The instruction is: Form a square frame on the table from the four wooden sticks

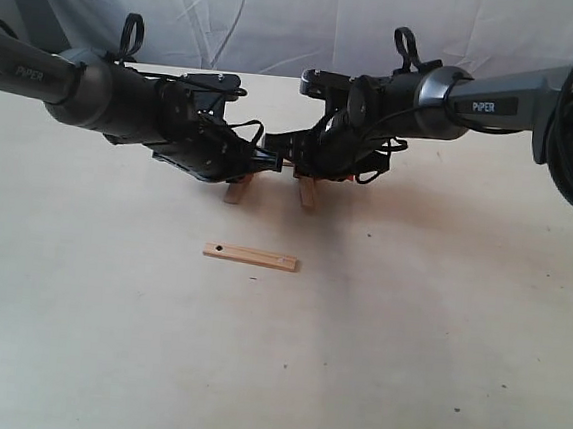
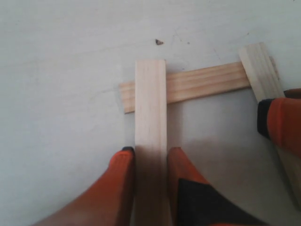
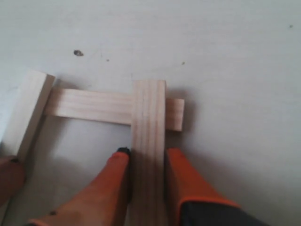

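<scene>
My left gripper [image 2: 150, 153] is shut on a plain wooden stick [image 2: 150, 117], its orange fingers pressed to both long edges. That stick's far end lies across a cross stick [image 2: 202, 84] flat on the table [image 2: 61, 70]. My right gripper [image 3: 148, 153] is shut on a second plain stick [image 3: 148, 117], which overlaps the other end of the same cross stick [image 3: 89, 105]. Together they make three sides of the square frame. The fourth stick [image 1: 251, 257], with a dark hole near one end, lies loose nearer the front. In the exterior view both grippers [image 1: 233, 165] [image 1: 306, 161] meet at mid-table.
The two arms [image 1: 97, 88] [image 1: 478, 96] reach in from left and right and almost touch above the sticks. A white cloth backdrop [image 1: 303, 20] hangs behind the table's far edge. A small dark speck [image 2: 159, 42] sits on the table beyond the cross stick.
</scene>
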